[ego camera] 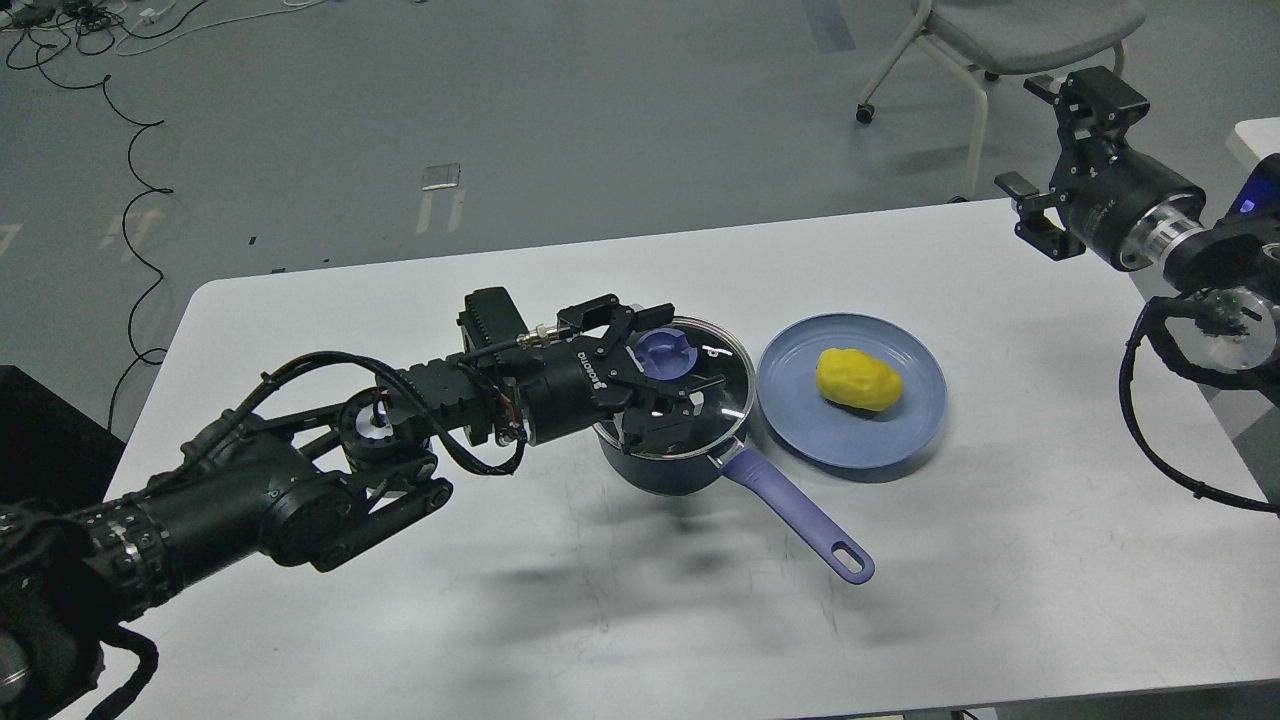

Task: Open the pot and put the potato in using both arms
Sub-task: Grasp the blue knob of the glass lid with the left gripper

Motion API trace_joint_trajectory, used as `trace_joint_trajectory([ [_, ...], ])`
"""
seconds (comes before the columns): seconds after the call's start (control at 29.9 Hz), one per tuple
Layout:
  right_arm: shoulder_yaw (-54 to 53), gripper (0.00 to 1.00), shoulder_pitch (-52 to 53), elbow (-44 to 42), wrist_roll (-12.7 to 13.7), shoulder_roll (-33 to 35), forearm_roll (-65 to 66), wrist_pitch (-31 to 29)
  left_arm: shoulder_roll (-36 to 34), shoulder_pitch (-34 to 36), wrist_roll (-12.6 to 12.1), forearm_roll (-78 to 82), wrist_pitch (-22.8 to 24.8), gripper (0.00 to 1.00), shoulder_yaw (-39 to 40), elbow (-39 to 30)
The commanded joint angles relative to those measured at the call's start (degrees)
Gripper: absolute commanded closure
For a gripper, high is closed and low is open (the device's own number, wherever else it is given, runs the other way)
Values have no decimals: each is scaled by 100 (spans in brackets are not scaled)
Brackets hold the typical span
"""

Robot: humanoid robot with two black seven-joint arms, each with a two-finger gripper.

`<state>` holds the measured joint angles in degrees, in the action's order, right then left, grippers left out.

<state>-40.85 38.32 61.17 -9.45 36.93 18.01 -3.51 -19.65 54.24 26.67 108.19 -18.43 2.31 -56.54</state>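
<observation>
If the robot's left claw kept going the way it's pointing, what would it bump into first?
Probably the purple knob on the pot's glass lid. The left gripper points right across it, fingers open around the knob, though depth is hard to judge.

I have one view only, from the head, set high and pitched forward and down at the white table. The table fills the lower two-thirds of the picture at close working range; its far edge runs across above mid-height. Beyond the table's far edge I see grey floor, loose cables past its far-left corner and a chair past its far-right corner. No second view is supplied, so no overlap can be recorded.
</observation>
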Motion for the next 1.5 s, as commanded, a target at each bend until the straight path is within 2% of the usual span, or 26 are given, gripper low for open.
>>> trace_joint_trajectory([
  [0.0,-2,0,0,0,-4,7,0,-9,146,25,-4,0,-64,2,-12,302],
  [0.77,-2,0,0,0,5,60,0,0,190,-10,5,0,-425,3,-267,618],
  [1.2,7,0,-9,-18,5,60,0,0,208,-45,14,-9,-434,3,-310,627],
  [1.47,16,0,-9,-35,5,60,0,-9,260,-80,14,-9,-434,18,-354,706],
])
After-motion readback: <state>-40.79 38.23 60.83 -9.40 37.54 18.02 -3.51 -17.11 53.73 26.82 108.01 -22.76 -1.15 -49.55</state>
